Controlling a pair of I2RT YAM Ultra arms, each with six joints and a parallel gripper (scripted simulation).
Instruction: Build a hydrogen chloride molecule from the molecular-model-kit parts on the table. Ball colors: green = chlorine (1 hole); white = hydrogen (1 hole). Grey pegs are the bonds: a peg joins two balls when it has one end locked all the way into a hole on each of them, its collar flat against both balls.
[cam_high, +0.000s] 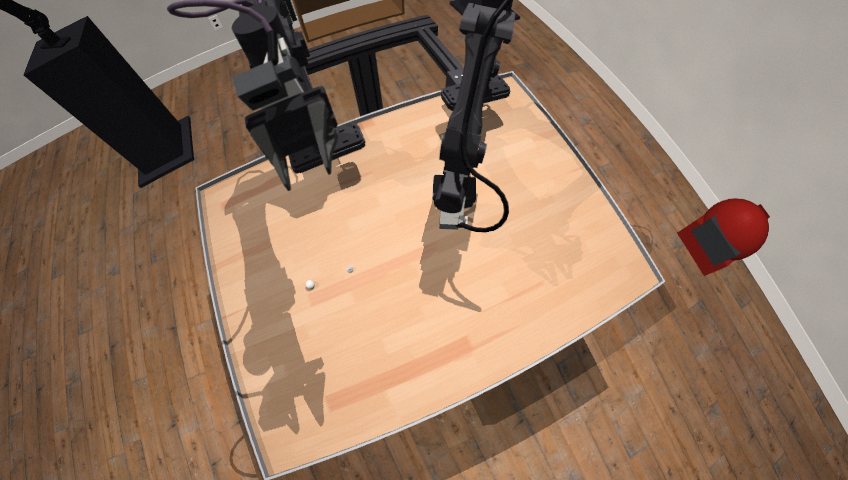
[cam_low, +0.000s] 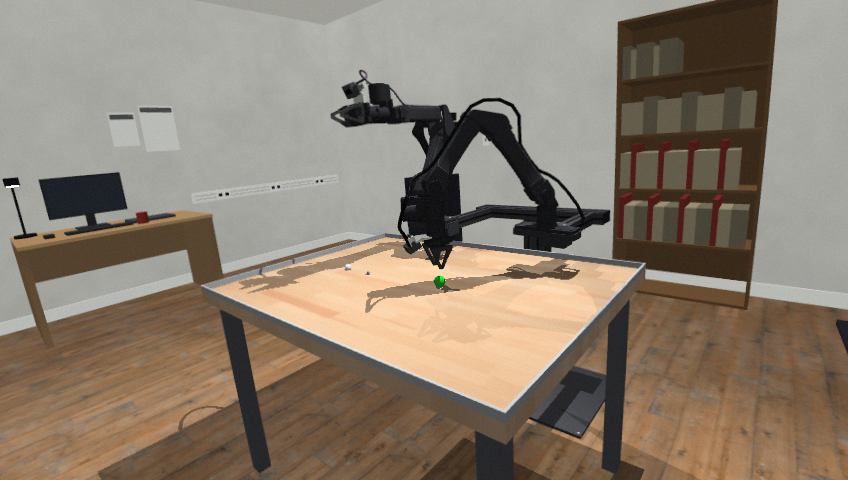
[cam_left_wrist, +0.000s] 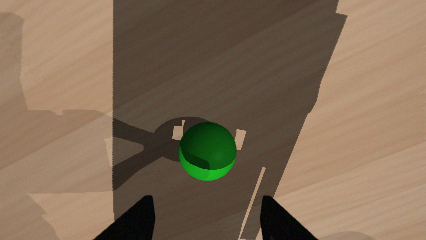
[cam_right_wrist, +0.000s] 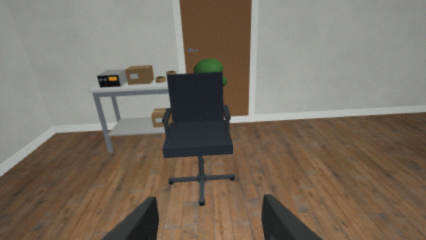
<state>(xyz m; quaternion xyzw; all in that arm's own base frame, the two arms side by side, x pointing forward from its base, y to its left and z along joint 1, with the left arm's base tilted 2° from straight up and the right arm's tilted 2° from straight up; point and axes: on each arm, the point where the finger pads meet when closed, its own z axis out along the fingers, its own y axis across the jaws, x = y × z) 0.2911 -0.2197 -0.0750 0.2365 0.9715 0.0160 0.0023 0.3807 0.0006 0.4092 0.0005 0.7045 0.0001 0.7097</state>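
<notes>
1. Molecule parts, unjoined, lie spread over the wooden bench (cam_high: 404, 333) (cam_low: 333, 327): two balls and one peg, none touching another. A raised grey rim runs along the bench's edges.
2. The left arm (cam_high: 467, 89) (cam_low: 487, 121) reaches in from the edge by the black mounting frame (cam_high: 368, 42) (cam_low: 505, 211), bending down over the bench. The right arm (cam_low: 416, 113) is raised well above that same edge, its forearm roughly level.
3. An office chair (cam_right_wrist: 196, 136) stands on the floor beyond the bench, in the right wrist view.
4. The right gripper (cam_high: 308, 180) (cam_low: 333, 118) (cam_right_wrist: 210, 206) has its fingers apart with nothing between them, high above the bench.
5. The left gripper (cam_low: 440, 266) (cam_left_wrist: 207, 206) points down, fingers apart and holding nothing, tips just above the green ball. The arm's wrist hides it from above.
6. The green ball (cam_low: 439, 281) (cam_left_wrist: 207, 151) rests inward from all four bench edges, beyond the fingertips in the left wrist view and hidden in the top view.
7. The white ball (cam_high: 309, 284) (cam_low: 348, 267), smaller, lies nearer the bench's left edge as seen from above.
8. The grey peg (cam_high: 349, 270) (cam_low: 367, 273), smallest, lies near the white ball, on its inward side. Which way the peg points is too small to tell.
</notes>
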